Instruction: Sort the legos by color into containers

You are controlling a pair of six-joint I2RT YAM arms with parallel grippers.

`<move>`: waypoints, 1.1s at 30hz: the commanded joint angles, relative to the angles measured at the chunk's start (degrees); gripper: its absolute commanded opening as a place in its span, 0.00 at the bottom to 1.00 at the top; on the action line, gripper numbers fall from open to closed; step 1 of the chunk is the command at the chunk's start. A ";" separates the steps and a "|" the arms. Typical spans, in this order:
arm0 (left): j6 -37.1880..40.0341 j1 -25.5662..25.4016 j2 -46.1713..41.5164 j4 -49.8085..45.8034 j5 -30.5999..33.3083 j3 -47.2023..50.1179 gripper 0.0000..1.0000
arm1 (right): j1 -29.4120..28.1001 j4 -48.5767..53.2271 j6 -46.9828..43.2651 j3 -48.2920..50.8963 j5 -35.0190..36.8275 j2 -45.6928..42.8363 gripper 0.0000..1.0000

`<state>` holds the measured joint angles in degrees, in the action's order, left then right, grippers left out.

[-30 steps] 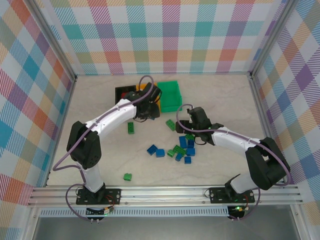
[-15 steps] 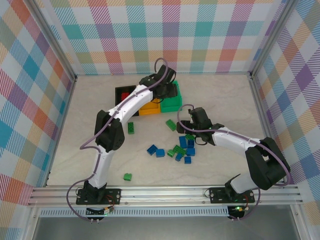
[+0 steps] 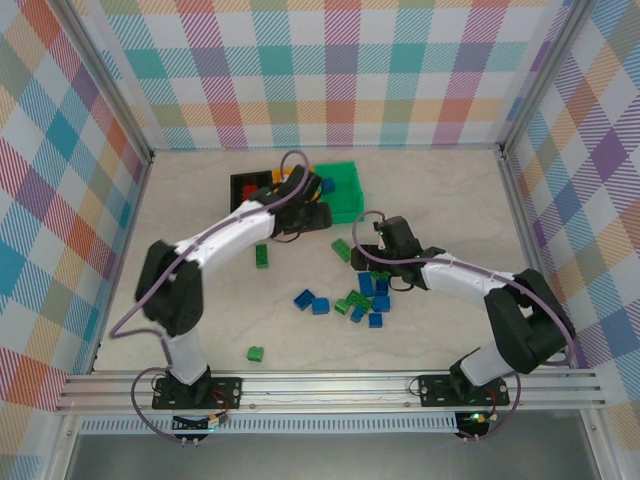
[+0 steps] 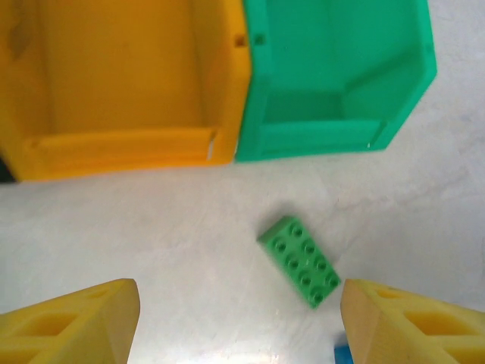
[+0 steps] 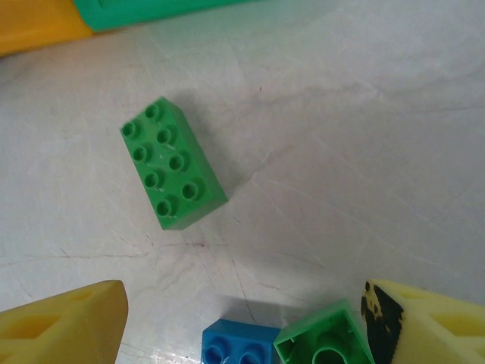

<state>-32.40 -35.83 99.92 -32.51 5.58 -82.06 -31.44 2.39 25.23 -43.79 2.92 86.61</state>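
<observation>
While left tool (image 4: pixel 239 307) gapes, green lego (image 4: pixel 301 260) lies loose

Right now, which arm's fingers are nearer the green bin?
Left. The left fingers hang at the near-left corner of the green bin; right fingers are farther off, nearer the bases, over the loose bricks.

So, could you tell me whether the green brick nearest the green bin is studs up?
Studs up: the green brick lies flat on the table, eight studs showing.

No legible text, labels, brands, numbers, signs. Studs of green lego (image 5: pixel 173 163): any embossing too small to read.
</observation>
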 commanded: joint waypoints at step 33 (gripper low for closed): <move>-4.77 -0.31 -37.06 -14.29 8.39 32.31 0.79 | -6.12 25.91 -8.03 -30.09 7.04 24.24 0.29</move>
<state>-37.74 -36.23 64.84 -43.16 11.79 -50.11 -36.71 24.03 17.89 -72.20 6.72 110.10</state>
